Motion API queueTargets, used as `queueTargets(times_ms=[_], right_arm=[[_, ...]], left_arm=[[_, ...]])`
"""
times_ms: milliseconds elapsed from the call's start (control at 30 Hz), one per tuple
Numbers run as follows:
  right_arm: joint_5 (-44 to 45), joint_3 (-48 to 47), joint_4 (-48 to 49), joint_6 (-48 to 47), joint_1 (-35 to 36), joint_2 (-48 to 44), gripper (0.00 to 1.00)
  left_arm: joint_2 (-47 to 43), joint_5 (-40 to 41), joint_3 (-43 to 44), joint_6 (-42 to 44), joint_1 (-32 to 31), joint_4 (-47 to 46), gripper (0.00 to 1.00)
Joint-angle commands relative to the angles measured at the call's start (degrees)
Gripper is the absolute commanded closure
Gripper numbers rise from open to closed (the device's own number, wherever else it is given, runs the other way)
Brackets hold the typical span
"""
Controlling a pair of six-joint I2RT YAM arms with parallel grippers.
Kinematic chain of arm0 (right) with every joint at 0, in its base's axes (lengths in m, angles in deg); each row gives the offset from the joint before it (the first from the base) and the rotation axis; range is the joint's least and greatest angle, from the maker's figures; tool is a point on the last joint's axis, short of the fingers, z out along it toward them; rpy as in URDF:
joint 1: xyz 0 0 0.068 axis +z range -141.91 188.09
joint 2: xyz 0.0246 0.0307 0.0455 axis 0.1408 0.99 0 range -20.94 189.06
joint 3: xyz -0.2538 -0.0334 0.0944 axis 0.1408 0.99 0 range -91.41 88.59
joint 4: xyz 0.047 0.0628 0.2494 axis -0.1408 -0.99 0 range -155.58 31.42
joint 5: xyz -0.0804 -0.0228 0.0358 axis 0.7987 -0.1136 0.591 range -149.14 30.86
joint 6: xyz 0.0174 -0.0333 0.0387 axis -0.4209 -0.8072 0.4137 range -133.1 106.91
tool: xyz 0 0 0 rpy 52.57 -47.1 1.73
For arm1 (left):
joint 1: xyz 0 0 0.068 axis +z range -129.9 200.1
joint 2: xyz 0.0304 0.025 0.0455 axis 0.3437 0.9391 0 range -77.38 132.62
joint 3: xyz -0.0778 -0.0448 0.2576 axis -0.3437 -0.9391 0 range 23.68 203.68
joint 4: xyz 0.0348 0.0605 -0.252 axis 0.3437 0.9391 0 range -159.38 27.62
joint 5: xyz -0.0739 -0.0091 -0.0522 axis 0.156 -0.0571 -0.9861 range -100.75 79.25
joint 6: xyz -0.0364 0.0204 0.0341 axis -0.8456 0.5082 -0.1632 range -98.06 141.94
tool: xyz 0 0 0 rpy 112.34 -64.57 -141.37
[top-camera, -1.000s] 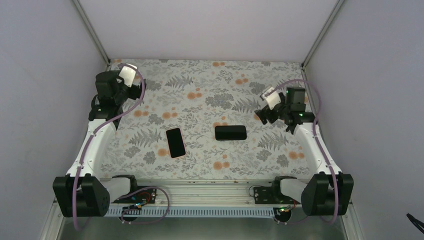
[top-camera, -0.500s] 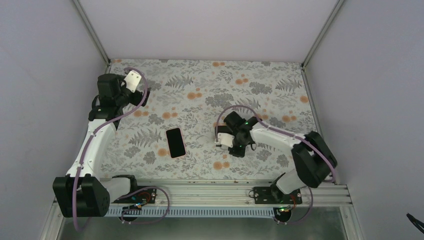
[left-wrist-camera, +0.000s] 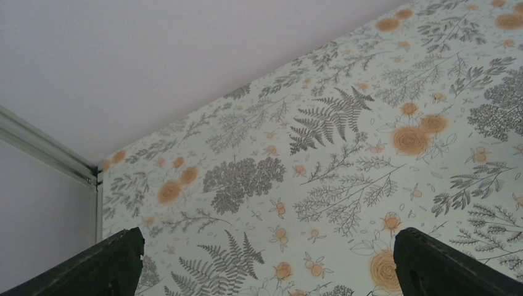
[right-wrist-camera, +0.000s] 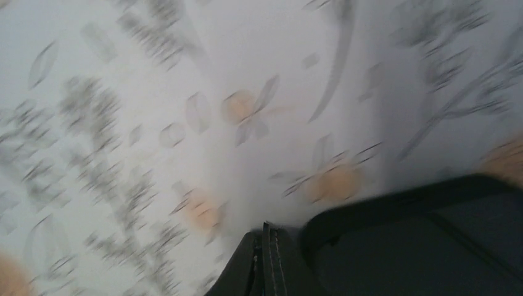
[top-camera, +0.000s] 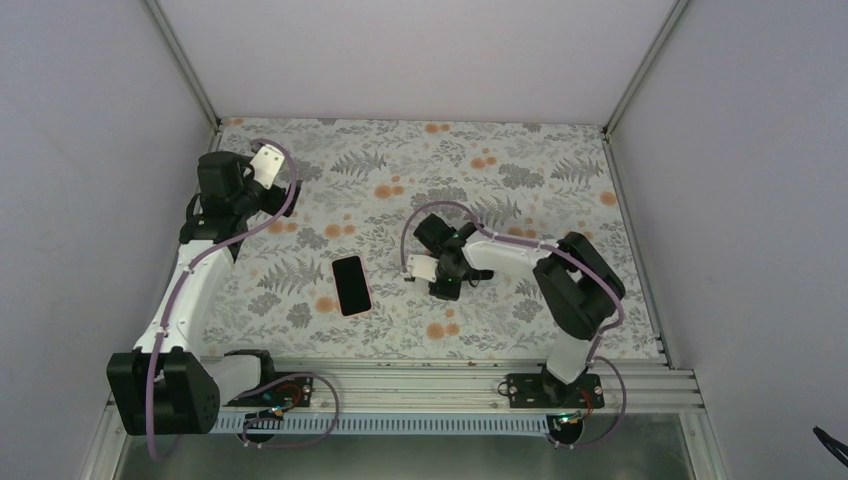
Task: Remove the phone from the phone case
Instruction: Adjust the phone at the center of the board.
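Observation:
A flat black phone with a pinkish rim lies alone on the flowered cloth, left of the middle. My right gripper is down to its right, over the spot where the black phone case lay, and hides most of it from above. In the blurred right wrist view the black phone case fills the lower right. Its thin stitched edge sits beside my shut, empty right gripper. Whether anything is inside the case I cannot tell. My left gripper hangs open at the far left; its fingertips stand wide apart over bare cloth.
The flowered cloth covers the table, which is walled at the back and both sides. A metal corner post stands near the left gripper. The arm bases and a metal rail run along the near edge.
The right arm swung from the far right to the middle, came down over the black case and shut. The left arm barely moved and stayed open. The phone has not moved.

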Motion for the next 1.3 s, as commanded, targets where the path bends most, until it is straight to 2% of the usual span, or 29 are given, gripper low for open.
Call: queueTargets(times_ms=[0,300,600,933,1133,1167,1200,1233,1267], right_arm=[[7.9,-3.4,6.9,2.1,-3.7,8.1,0.96],[7.1,-10.3,7.7,1.7,-18.0,11.5,0.96],[4.9,-6.5,7.8,-1.3,-29.9,9.1,0.96],[3.1,13.6,5.5,-4.0,-31.7,-6.7,0.96],[2.7,18.3,2.5,-4.6,-31.6,-19.8,0.94],[2.2,18.1,1.2,-4.9,-31.7,-21.7,0.85],[2.2,17.9,0.4,-5.2,-31.6,-24.1,0.71],[2.4,17.9,0.0,-5.8,-31.7,-26.7,0.5],[2.6,18.0,-0.1,-6.3,-31.9,-29.1,0.19]], left_arm=[[-1.2,1.1,-1.0,0.7,0.4,-1.5,0.0],[-1.2,0.4,-2.0,0.6,0.4,-1.9,0.0],[-1.3,-0.5,-2.0,0.5,0.5,-1.4,0.0],[-1.6,-2.6,-2.0,1.1,0.5,-0.2,0.0],[-1.6,-2.6,-1.7,1.2,0.5,0.0,0.0],[-1.7,-2.6,-1.6,1.3,0.5,0.2,0.0],[-1.9,-2.3,-1.6,1.3,0.4,0.2,0.0],[-2.1,-2.1,-1.6,1.4,0.5,0.2,0.0],[-2.3,-1.8,-1.5,1.5,0.5,0.2,0.0]])
